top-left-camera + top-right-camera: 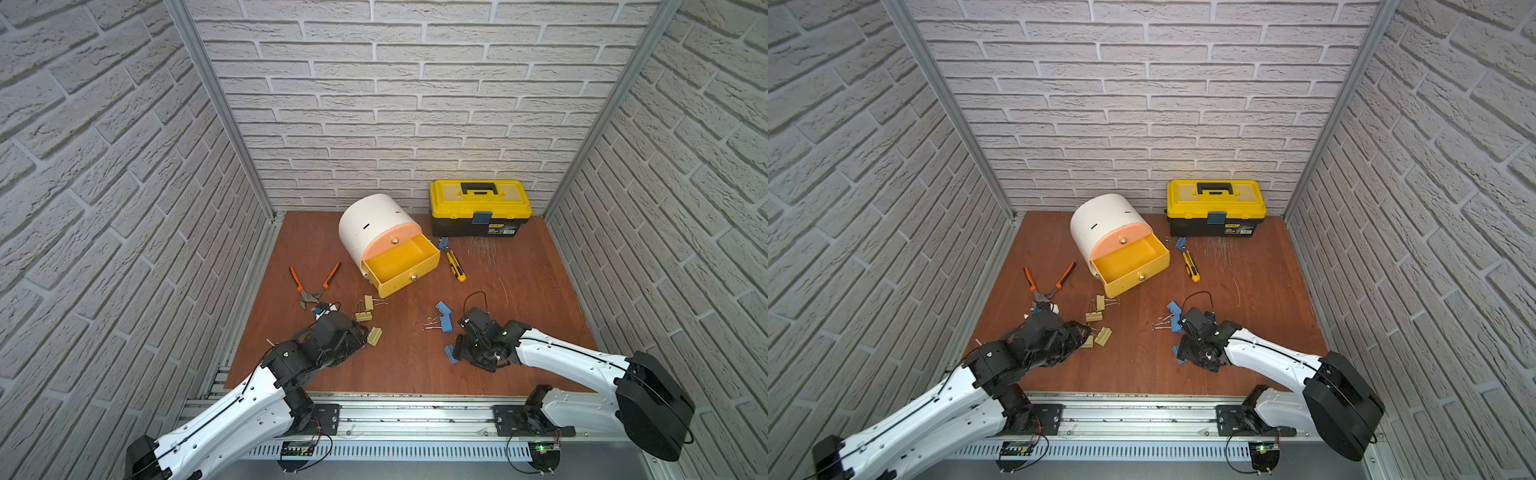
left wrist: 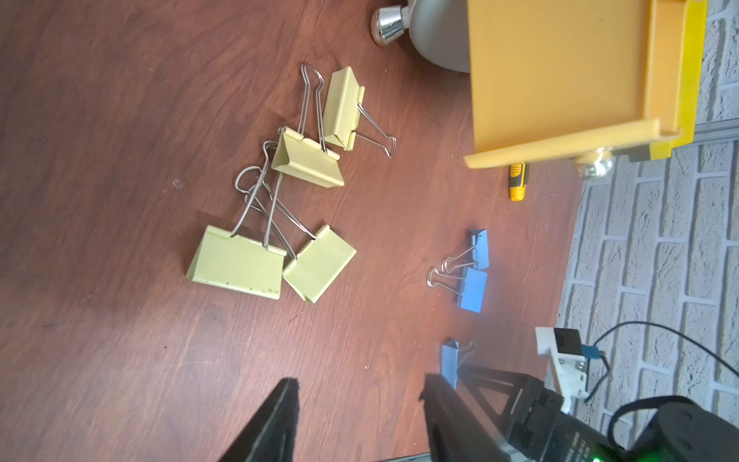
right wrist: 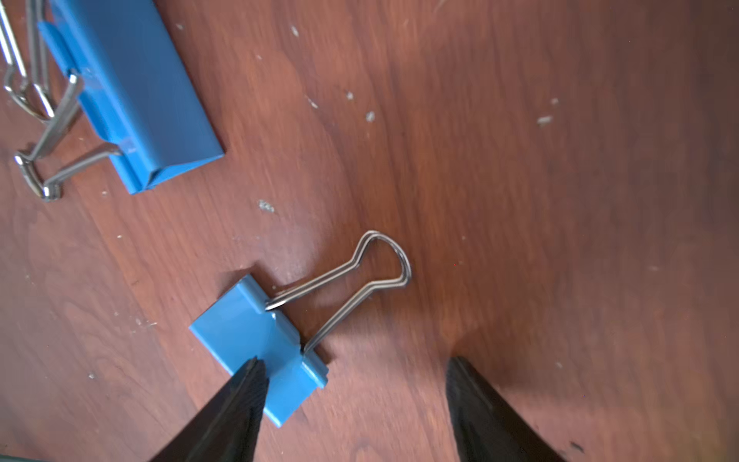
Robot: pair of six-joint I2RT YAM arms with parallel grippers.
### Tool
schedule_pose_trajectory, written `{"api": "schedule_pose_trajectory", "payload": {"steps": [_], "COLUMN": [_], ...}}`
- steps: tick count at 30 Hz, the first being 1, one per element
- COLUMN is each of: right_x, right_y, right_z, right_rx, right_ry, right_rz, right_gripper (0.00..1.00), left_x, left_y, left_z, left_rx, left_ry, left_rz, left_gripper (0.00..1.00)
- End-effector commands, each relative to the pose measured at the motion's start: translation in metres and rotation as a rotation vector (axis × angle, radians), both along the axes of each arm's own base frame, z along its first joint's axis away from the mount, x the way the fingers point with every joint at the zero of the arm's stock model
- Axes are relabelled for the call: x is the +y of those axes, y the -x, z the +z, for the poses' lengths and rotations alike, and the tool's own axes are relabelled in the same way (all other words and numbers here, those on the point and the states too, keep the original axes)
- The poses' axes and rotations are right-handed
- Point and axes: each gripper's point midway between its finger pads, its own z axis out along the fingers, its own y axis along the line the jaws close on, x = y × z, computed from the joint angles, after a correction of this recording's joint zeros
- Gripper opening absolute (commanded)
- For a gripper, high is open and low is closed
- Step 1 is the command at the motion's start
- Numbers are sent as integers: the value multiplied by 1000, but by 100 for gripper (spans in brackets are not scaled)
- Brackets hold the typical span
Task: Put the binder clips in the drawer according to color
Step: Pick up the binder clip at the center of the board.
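The right gripper (image 3: 354,400), jaws spread and empty, is lining up over a blue clip (image 3: 260,352) on the near-right table. Next it needs centring and closing. The left gripper (image 2: 360,404) is hanging spread near 4 yellow clips (image 2: 236,262); the yellow drawer (image 1: 401,266) is standing open.
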Motion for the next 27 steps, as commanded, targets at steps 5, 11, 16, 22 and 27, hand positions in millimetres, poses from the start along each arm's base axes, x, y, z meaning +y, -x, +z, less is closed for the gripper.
{"api": "schedule_pose_trajectory", "payload": {"steps": [5, 11, 16, 22, 27], "right_x": [16, 36, 55, 60, 47], "right_y": [-22, -43, -61, -73, -70], "right_z": [-4, -6, -10, -10, 16], "right_rx": [-39, -10, 27, 55, -2], "right_ry": [-99, -122, -110, -56, -8], "right_rz": [-51, -10, 47, 101, 131], "right_gripper": [78, 78, 78, 75, 74], "left_x": [3, 9, 15, 17, 18], "left_y": [-1, -1, -1, -3, -4], "left_z": [-2, -3, -2, -1, -1], "left_rx": [9, 16, 15, 12, 9], "left_ry": [-1, 0, 5, 9, 7], "left_rz": [-15, 0, 17, 31, 35], "left_gripper": [55, 55, 55, 55, 55]}}
